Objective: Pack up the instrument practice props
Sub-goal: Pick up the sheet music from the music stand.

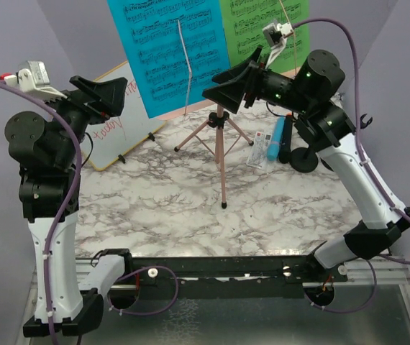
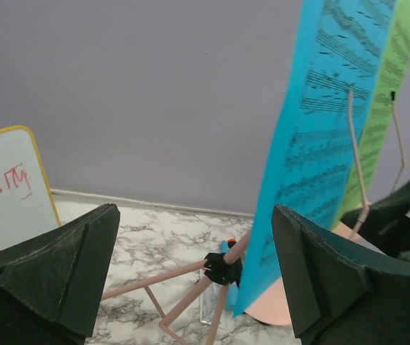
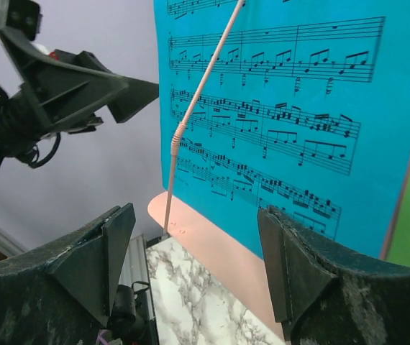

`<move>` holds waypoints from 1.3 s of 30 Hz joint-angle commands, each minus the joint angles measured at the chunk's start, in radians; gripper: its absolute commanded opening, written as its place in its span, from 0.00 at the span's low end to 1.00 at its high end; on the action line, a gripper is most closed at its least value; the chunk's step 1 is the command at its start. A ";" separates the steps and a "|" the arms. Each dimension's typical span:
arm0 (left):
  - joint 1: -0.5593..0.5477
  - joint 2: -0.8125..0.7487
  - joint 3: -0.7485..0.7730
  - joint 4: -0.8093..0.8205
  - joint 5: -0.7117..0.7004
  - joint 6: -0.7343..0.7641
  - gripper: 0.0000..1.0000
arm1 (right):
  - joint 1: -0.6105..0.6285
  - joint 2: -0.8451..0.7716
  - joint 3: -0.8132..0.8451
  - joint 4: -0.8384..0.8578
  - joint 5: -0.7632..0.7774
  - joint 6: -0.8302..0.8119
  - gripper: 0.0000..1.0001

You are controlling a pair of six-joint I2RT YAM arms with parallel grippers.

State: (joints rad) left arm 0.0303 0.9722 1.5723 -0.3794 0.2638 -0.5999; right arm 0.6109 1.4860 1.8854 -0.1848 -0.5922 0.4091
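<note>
A pink tripod music holder stands mid-table. A blue music sheet and a green music sheet rest on it. My left gripper is open and empty, held high just left of the blue sheet. My right gripper is open and empty in front of the blue sheet, above the pink tray. A blue microphone and a black microphone lie at the right. A black round-based mic holder stands beside them.
The yellow-framed whiteboard with red writing leans at the back left. A small flat silver-white item lies left of the microphones. A thin pink retaining arm crosses the blue sheet. A purple backdrop closes off the back.
</note>
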 commanded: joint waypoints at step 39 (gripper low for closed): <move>-0.188 0.089 -0.133 0.326 0.062 -0.067 0.80 | 0.093 0.238 0.296 0.101 0.074 0.020 0.22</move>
State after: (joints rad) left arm -0.1528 1.0668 1.4265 -0.0792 0.3683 -0.6765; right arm 0.6949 1.7382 2.1860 -0.0929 -0.5507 0.4435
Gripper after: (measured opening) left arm 0.830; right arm 0.267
